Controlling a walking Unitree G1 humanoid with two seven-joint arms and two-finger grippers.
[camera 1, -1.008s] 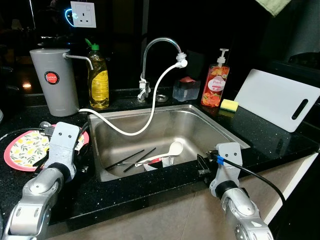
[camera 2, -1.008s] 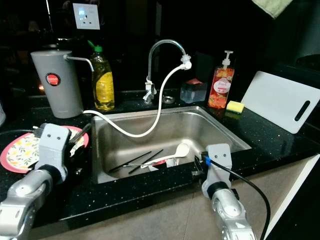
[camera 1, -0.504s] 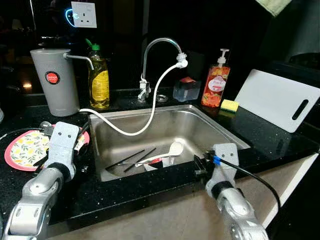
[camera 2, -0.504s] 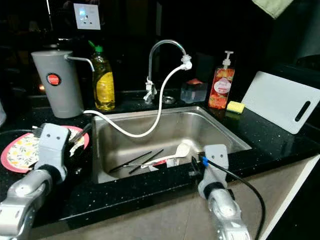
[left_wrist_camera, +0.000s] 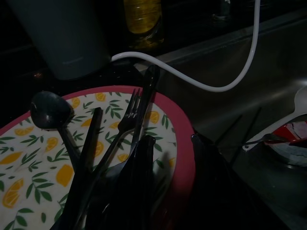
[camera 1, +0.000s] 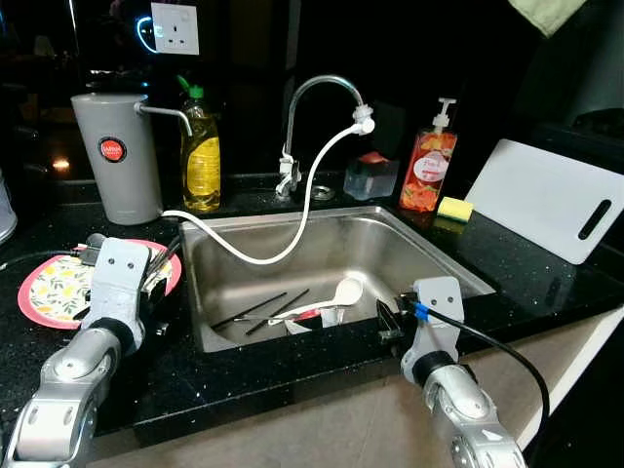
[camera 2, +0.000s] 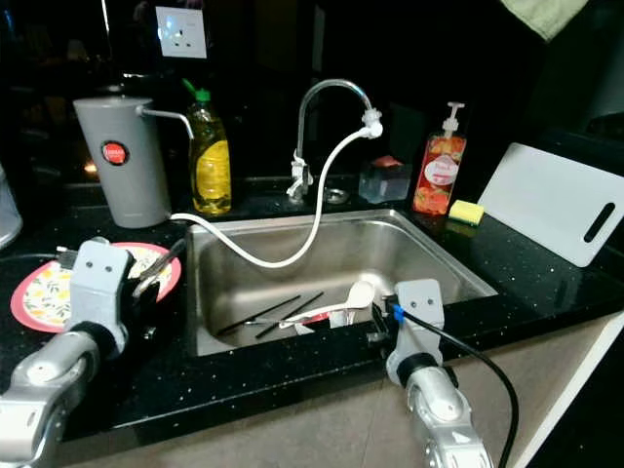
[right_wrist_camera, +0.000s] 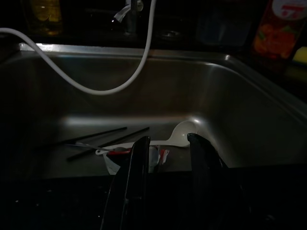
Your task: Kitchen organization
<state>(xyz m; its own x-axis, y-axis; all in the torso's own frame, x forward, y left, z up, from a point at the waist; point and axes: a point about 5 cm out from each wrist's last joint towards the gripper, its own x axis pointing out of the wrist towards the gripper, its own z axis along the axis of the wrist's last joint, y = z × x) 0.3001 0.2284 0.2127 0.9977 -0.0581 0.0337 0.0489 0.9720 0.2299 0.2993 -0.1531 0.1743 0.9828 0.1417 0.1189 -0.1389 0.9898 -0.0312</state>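
Note:
A steel sink (camera 1: 409,255) holds two black chopsticks (camera 1: 263,310), a white spoon (camera 1: 346,290) and a red-and-white scrap (camera 1: 305,315). On the counter to its left lies a pink-rimmed plate with a lemon print (camera 1: 54,292). On it are a black fork (left_wrist_camera: 129,115), a black spoon (left_wrist_camera: 48,110) and black sticks. My left gripper (left_wrist_camera: 171,139) hovers open over the plate's right rim, beside the cutlery. My right gripper (right_wrist_camera: 168,141) is open and empty at the sink's front edge (camera 1: 388,317), pointing at the white spoon.
A white hose (camera 1: 244,255) loops from the faucet (camera 1: 312,93) over the sink. Along the back stand a grey dispenser (camera 1: 115,156), a yellow soap bottle (camera 1: 201,161), a clear container (camera 1: 369,177), a red pump bottle (camera 1: 429,171) and a sponge (camera 1: 453,208). A white cutting board (camera 1: 551,200) leans at the right.
The head camera has shifted a little, so the whole scene sits slightly to the right. Both grippers stay where they were, open.

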